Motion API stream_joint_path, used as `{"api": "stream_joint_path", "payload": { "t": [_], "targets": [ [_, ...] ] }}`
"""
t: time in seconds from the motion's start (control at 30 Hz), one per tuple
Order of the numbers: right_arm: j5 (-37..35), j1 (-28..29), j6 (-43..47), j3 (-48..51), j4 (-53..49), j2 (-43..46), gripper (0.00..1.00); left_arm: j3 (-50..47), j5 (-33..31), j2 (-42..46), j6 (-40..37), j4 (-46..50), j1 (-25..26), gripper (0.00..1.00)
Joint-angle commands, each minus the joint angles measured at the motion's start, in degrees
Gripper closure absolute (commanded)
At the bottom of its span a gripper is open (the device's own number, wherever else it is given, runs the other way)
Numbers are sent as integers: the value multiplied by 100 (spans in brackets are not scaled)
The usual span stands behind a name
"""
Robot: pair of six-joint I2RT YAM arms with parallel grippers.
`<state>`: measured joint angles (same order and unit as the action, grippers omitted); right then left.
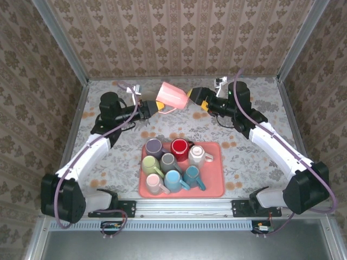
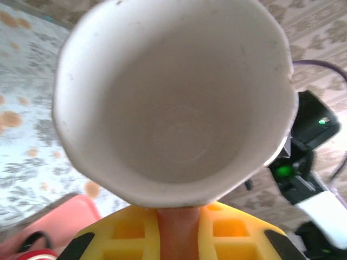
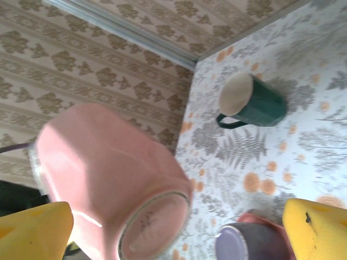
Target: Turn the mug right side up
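Back centre: pink mug (image 1: 173, 96) hangs mid-air btwn my L tool (image 1: 154, 107) and R tool (image 1: 196, 99), so no straight path across there. Btwn it and the tray (image 1: 216, 189) the tabletop (image 1: 238, 162) is bare, w/ room to come down. The tray blocks near centre: 8 mugs packed close, hardly a gap for a tool. Open strips L and R of the tray, but my own arms lie over them. Walls (image 1: 179, 38) close 3 sides. A green mug (image 3: 255, 103) stands upright nr a wall corner.

Overhead camera down on table (image 1: 244, 162); wrist cameras close, sharing pink mug (image 3: 103, 173)
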<state>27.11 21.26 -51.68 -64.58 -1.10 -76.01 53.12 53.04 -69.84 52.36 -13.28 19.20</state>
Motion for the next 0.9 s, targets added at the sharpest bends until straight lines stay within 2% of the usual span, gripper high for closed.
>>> {"api": "stream_joint_path", "payload": {
  "t": [0.0,0.23,0.43,0.57,0.87],
  "targets": [
    [-645,16,612,-103,-851,288,0,651,-652,334,-1980,1798,20,100],
    [-1172,23,1107,-74,-1443,615,0,1585,-2407,81,-3481,3846,297,100],
    [-1507,23,1437,4,-1763,854,0,2329,-3623,-453,-4283,4719,873,100],
    [-1713,19,1646,33,-1972,960,0,2674,-4140,-842,-4568,4952,1056,100],
    [-2042,19,2035,32,-2271,1087,1,3180,-4489,-1545,-4852,5044,1200,100]
  ]
}}
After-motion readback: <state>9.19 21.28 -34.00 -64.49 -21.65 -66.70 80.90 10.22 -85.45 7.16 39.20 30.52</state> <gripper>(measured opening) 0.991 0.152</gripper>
